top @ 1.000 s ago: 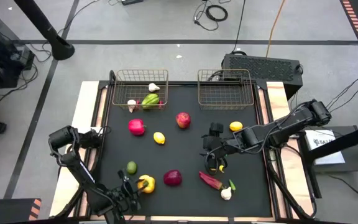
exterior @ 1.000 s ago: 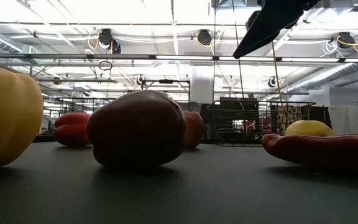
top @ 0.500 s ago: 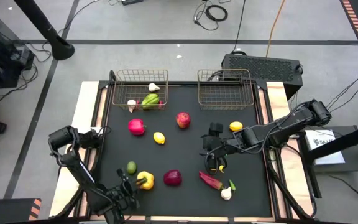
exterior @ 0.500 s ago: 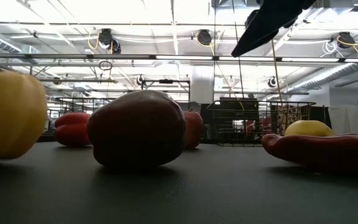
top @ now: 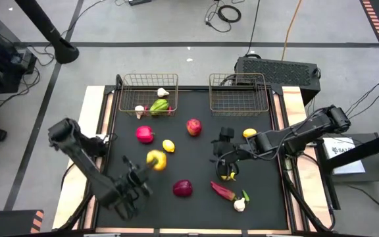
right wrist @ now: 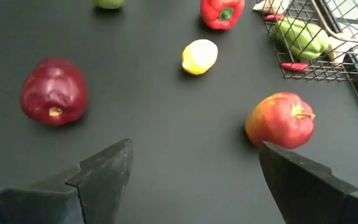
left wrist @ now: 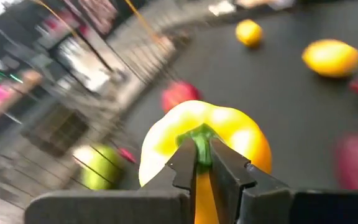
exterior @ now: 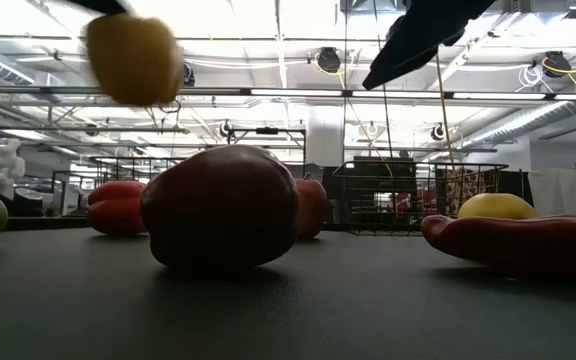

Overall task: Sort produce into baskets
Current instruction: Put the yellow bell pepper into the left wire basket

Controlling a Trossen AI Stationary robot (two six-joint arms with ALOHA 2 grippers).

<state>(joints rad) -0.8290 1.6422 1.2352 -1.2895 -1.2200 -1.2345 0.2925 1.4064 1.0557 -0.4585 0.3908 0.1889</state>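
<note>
Left end effector (left wrist: 204,163) | pinches glossy lobed yellow pepper (left wrist: 207,140), apparently airborne

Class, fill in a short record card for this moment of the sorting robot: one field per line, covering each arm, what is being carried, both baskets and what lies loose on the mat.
left gripper: shut on the yellow toy pepper, lifted clear of the black table mat
right gripper: open, hanging low above the mat, holding nothing
left bronze wire-mesh basket: holds a green pepper and white garlic
right bronze wire-mesh basket: looks empty
loose on mat: red apple, yellow lemon, red pepper, dark red apple
</note>
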